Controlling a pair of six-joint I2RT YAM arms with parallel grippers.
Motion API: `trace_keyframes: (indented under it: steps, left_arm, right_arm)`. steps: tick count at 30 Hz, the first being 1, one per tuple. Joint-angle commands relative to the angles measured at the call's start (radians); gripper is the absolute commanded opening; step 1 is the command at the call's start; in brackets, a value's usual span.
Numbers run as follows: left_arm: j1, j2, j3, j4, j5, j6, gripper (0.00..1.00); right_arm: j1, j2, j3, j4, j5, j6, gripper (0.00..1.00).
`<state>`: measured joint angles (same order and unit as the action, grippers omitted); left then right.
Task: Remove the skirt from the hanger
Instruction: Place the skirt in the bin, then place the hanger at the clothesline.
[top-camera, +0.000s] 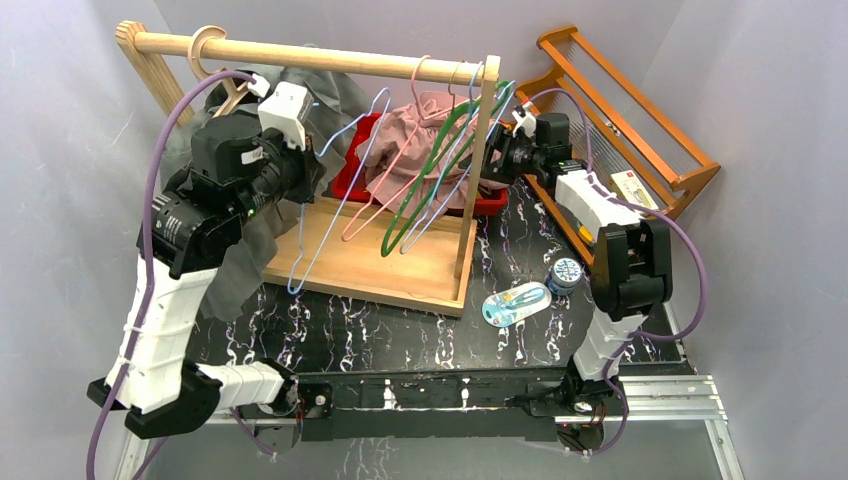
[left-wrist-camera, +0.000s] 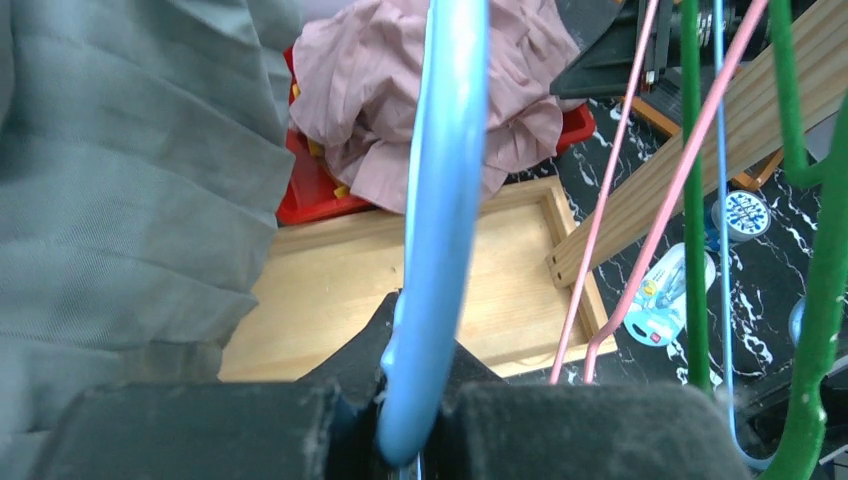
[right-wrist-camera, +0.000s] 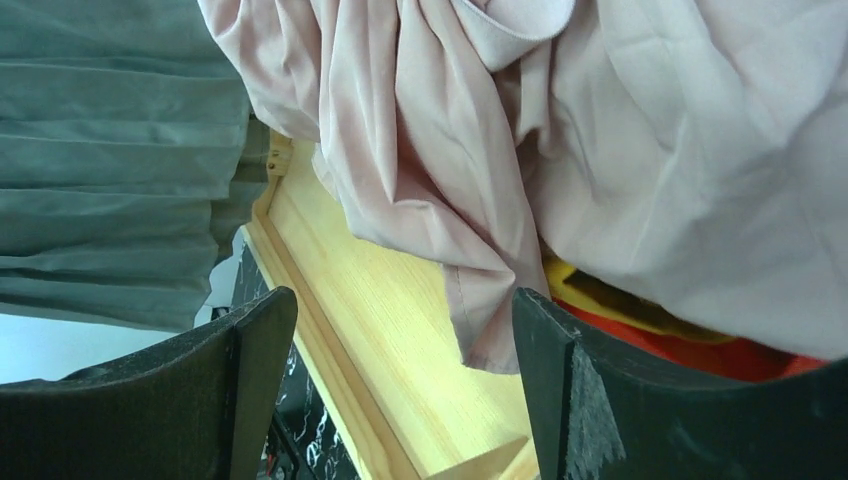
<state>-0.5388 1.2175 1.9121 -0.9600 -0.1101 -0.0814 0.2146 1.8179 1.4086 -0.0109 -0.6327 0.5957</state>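
Note:
A pink skirt (top-camera: 420, 135) lies crumpled over the red bin (top-camera: 350, 170) behind the rack, off any hanger. My left gripper (left-wrist-camera: 410, 430) is shut on the neck of an empty light-blue hanger (left-wrist-camera: 440, 200), which is off the wooden rod (top-camera: 320, 55). In the top view the left gripper (top-camera: 300, 175) sits at the rack's left side. My right gripper (right-wrist-camera: 405, 380) stands open just below the pink skirt (right-wrist-camera: 560, 150), with a hem corner hanging between its fingers but not clamped. The right gripper (top-camera: 497, 160) is by the rack's right post.
A grey pleated garment (top-camera: 330, 95) hangs at the rod's left end. Green, pink and blue empty hangers (top-camera: 440, 165) hang at the right. The rack's wooden base (top-camera: 370, 260) lies below. A wooden rack (top-camera: 640, 120), a packet (top-camera: 515, 303) and a round tin (top-camera: 565, 273) lie right.

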Motion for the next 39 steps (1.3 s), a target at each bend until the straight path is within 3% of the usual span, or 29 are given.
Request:
trace_keyframes:
  steps: [1,8,12,22,26,33,36,39]
  left_arm:
    - [-0.004,0.051,0.105,0.075,0.048,0.081,0.0]
    - [-0.004,0.082,0.145,0.193,0.06,0.1,0.0]
    - [-0.003,0.179,0.232,0.2,0.093,0.097,0.0]
    - [-0.004,0.331,0.31,0.262,0.177,0.072,0.0]
    - [-0.004,0.362,0.298,0.277,0.237,0.045,0.0]
    - [-0.004,0.278,0.134,0.321,0.245,0.02,0.0]
    - [-0.004,0.245,0.092,0.322,0.234,0.012,0.12]
    - [-0.004,0.204,0.049,0.315,0.228,0.008,0.39]
  right_arm:
    - [-0.051,-0.087,-0.032,-0.027,-0.042,-0.031,0.87]
    - [-0.101,-0.178,-0.054,-0.105,0.008,-0.097,0.89]
    - [-0.101,-0.217,-0.057,-0.135,0.056,-0.138,0.98]
    - [-0.108,-0.281,-0.089,-0.165,0.089,-0.186,0.98]
    - [-0.113,-0.294,-0.101,-0.166,0.089,-0.189,0.98]
    - [-0.114,-0.306,-0.114,-0.146,0.06,-0.176,0.98]
    - [-0.113,-0.308,-0.115,-0.139,0.047,-0.171,0.98]
    - [-0.114,-0.313,-0.122,-0.132,0.04,-0.168,0.98]
